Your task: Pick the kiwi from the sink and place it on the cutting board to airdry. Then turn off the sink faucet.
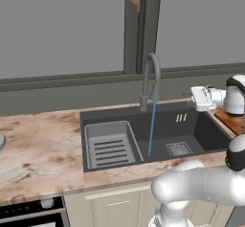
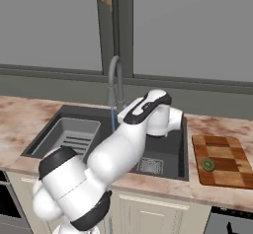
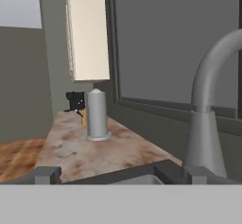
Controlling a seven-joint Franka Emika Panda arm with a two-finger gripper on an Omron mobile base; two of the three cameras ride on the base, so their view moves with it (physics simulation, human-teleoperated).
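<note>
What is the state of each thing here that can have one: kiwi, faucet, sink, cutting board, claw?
kiwi: resting on the cutting board, out of the sink.
sink faucet: still running, a blue stream falling into the basin.
sink: no fruit seen inside.
cutting board: flat on the counter, right of the sink.
claw: near the faucet; open or shut unclear.

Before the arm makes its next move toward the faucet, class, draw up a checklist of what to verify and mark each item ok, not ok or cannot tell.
1. Kiwi out of the sink and lying on the cutting board: ok.
2. Water off: not ok, a blue stream runs from the sink faucet into the basin.
3. Hand facing the faucet: ok, the neck stands close ahead in the hand view.
4. Hand empty: cannot tell, only the fingertips show.
5. Lever position: cannot tell, too small to read.
6. Grey canister away from the faucet, farther along the counter: ok.
</note>
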